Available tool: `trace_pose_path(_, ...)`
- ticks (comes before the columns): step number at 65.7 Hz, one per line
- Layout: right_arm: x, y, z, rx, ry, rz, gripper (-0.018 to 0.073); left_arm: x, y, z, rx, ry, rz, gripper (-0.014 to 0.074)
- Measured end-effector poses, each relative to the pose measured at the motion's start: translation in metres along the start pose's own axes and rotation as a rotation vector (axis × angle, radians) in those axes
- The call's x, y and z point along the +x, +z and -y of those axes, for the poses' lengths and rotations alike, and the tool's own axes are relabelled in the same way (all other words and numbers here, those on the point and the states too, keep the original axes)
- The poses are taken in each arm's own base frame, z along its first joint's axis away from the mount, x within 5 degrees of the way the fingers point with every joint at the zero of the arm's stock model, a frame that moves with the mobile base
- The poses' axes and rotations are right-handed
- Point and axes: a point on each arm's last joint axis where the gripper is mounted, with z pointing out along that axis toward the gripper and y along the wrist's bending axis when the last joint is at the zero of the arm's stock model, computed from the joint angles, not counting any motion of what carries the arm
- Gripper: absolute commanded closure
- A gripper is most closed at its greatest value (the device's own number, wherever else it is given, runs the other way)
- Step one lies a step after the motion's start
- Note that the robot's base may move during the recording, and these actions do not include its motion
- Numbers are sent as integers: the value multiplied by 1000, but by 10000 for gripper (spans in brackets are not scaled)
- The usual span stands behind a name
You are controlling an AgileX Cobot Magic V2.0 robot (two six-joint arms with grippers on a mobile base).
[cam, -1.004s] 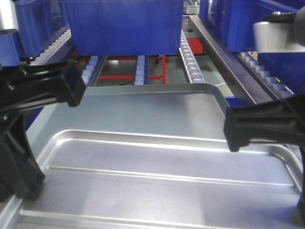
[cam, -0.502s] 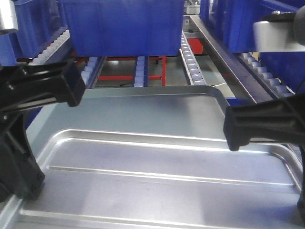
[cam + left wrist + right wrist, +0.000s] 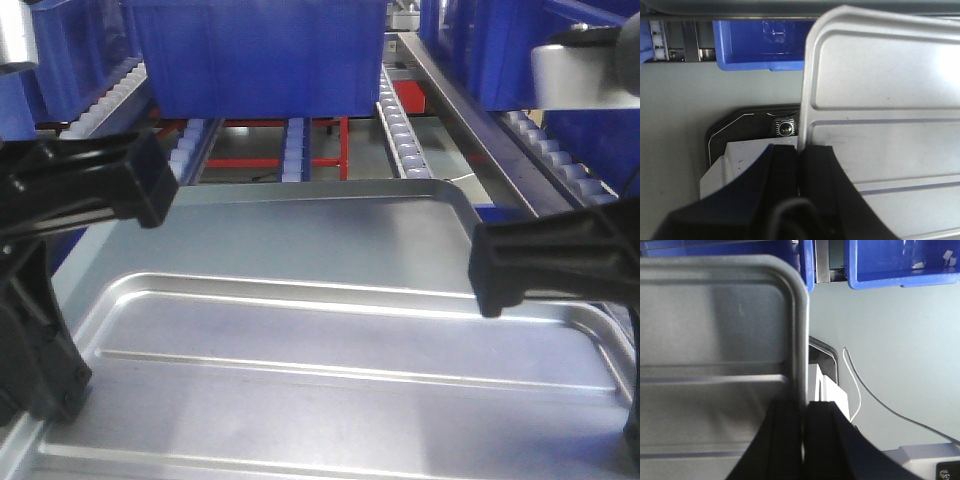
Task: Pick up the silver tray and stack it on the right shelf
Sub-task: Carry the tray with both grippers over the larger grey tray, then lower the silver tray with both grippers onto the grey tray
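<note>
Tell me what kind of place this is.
Likely a factory or warehouse material-handling station: a roller flow rack, blue plastic bins, and a silver tray clamped by the left claw and right claw.

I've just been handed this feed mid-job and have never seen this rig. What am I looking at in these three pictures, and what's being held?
It is a two-armed robot. The wide picture looks forward from its body. The other two come from cameras on each wrist, looking along the black fingers. Both hands grip one silver tray: the left hand is shut on its left rim, the right hand on its right rim. Ahead is the roller shelf, steel rails of small white rollers with red bars beneath, with a blue bin sitting further back on it. The tray does not look set down on the rollers yet.
</note>
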Motion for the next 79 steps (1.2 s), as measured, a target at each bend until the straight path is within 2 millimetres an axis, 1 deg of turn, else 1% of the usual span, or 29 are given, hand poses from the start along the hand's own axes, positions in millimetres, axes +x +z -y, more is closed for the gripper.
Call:
trace_pose_path(7,0,-1,-1,-6,-10,-9,499,2,0,-1,-11,13,-21,689)
trace_pose_path(19,-4,-9,-6,-30,-52,7,499,1,0,-2,-21,46,-16,689)
trace_pose_path(29,-9,-17,-12,-74,-75,38,499,-6,1,-9,-39,62,1,689)
trace_pose_path(38,-20,-21,-18,-86,-88,61,499,-17,2,-16,-12,72,14,689)
trace_pose_path(47,-37,-22,-23,-79,-110,77,499,-29,-1,-22,15,67,28,689)
trace_pose_path(58,-67,-17,-32,-101,-116,87,499,-47,-5,-31,22,58,70,689)
trace_pose_path(61,-75,-14,-35,-107,-124,80,499,-52,-2,-33,19,63,69,689)
trace_pose_path(68,-95,-4,-39,-115,-133,63,499,-70,3,-36,19,66,80,688)
trace_pose_path(79,-124,12,-44,-104,-135,66,500,-100,20,-41,13,75,76,688)
